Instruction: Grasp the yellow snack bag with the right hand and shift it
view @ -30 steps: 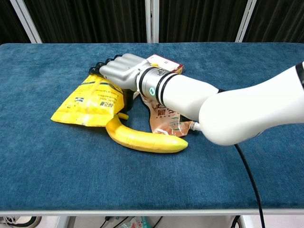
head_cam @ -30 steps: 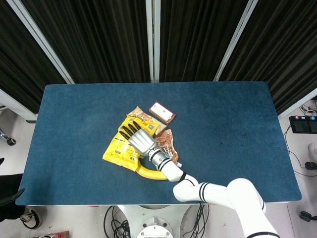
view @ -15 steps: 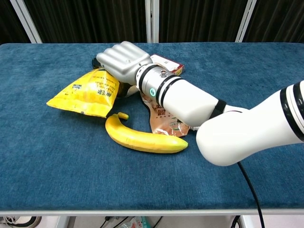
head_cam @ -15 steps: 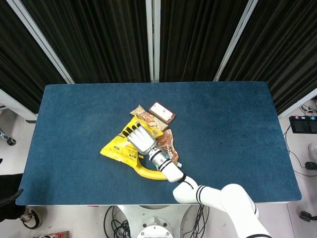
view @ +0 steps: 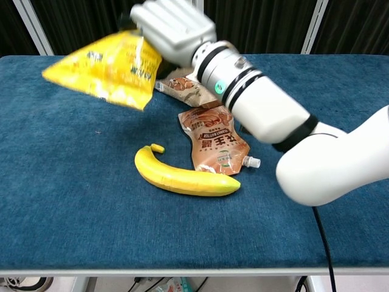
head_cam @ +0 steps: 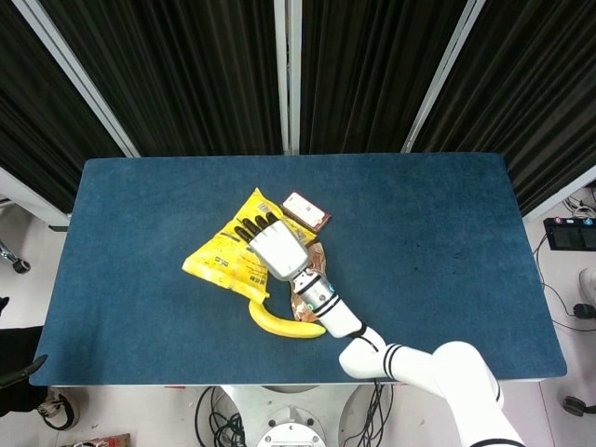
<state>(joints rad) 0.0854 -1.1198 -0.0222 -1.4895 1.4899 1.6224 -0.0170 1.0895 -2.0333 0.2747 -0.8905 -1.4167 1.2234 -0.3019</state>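
My right hand (head_cam: 273, 246) (view: 172, 28) grips the yellow snack bag (head_cam: 225, 259) (view: 101, 67) by its right edge and holds it well above the table. The bag hangs out to the left of the hand, tilted. Its fingers wrap over the bag's top edge, and the thumb is hidden behind the bag. My left hand shows in neither view.
A banana (view: 182, 177) (head_cam: 282, 323) lies on the blue table (head_cam: 428, 233) below the arm. Beside it lie a brown spouted pouch (view: 216, 142), a small brown snack packet (view: 185, 88) and a dark red packet (head_cam: 306, 211) further back.
The right hand has lifted the yellow bag off the table, up and away from the banana. The brown packets beneath it are now uncovered.
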